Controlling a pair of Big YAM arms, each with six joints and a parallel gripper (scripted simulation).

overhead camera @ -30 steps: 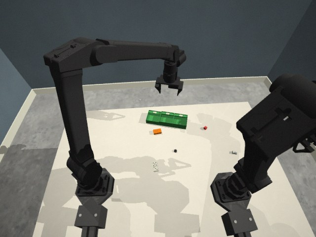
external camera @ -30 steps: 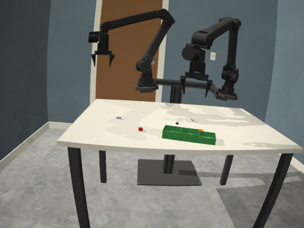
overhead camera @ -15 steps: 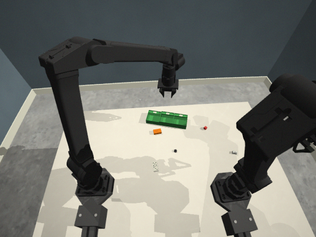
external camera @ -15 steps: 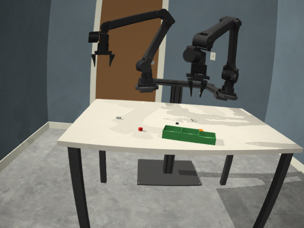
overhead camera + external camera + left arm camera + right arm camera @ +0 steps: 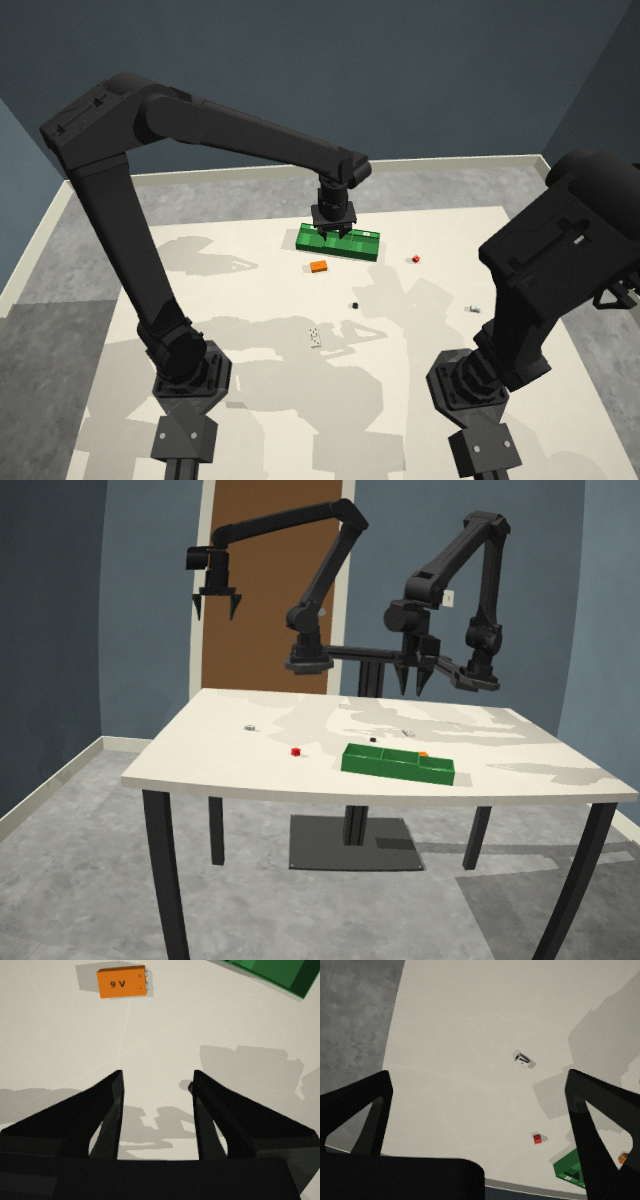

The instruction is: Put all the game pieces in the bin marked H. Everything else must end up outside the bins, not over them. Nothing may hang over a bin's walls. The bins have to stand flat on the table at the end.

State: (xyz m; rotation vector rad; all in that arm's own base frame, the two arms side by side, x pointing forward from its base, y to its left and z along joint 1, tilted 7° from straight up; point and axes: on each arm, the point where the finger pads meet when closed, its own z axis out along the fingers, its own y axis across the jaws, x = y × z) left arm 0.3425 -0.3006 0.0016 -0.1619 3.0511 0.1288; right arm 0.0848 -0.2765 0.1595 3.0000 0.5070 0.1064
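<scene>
A green row of three joined bins (image 5: 337, 242) stands at the far middle of the table, but at the near edge in the exterior view (image 5: 398, 763). A red die (image 5: 416, 258) lies to its right, a small black piece (image 5: 355, 305) nearer the middle, and a white domino (image 5: 314, 337) nearer the arm bases. My left gripper (image 5: 330, 235) (image 5: 158, 1080) hangs above the table beside the bins, fingers partly closed with a gap and nothing between them. My right gripper (image 5: 216, 606) (image 5: 478, 1079) is high in the air, wide open and empty.
An orange 9V battery (image 5: 318, 266) lies on the table just in front of the bins, ahead of my left fingers. A small grey metal part (image 5: 473, 308) (image 5: 524, 1059) lies near the right side, below my right gripper.
</scene>
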